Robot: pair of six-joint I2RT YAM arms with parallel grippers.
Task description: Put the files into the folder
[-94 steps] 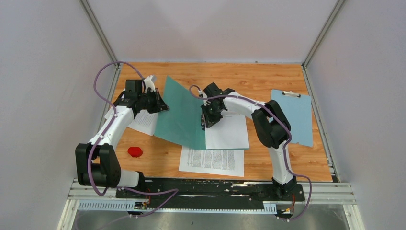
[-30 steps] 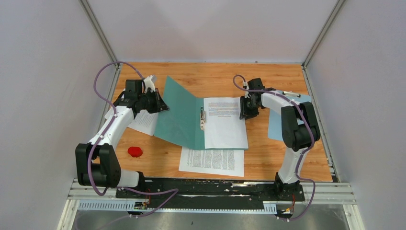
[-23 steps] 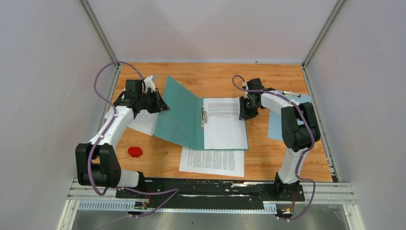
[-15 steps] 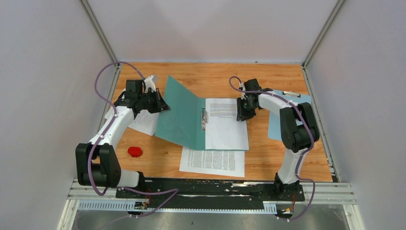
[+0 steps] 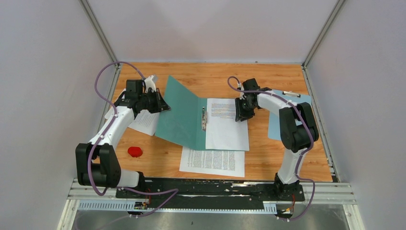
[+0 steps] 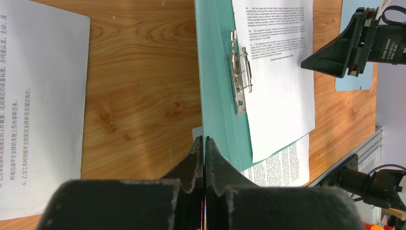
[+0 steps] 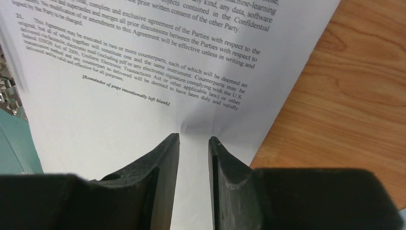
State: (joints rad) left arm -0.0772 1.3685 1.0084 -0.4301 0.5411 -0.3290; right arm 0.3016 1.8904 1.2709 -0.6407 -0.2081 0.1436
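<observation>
While left tool [image 6: 205, 138] clamps folder [image 6: 215, 72] edge, right tool [image 7: 194, 138] overlaps sheet [image 7: 119, 120] edge.

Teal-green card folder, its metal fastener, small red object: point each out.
teal-green card folder [image 5: 182, 117]: top external view, middle of its left cover.
metal fastener [image 6: 239, 76]: left wrist view, mid-bar.
small red object [image 5: 135, 152]: top external view, its centre.

Teal folder [image 5: 182, 120] lies open, one file [image 5: 226, 130] inside.

Open folder [image 5: 183, 120], printed sheet [image 5: 226, 132] inside, second sheet [image 5: 212, 160] just beside.
</observation>
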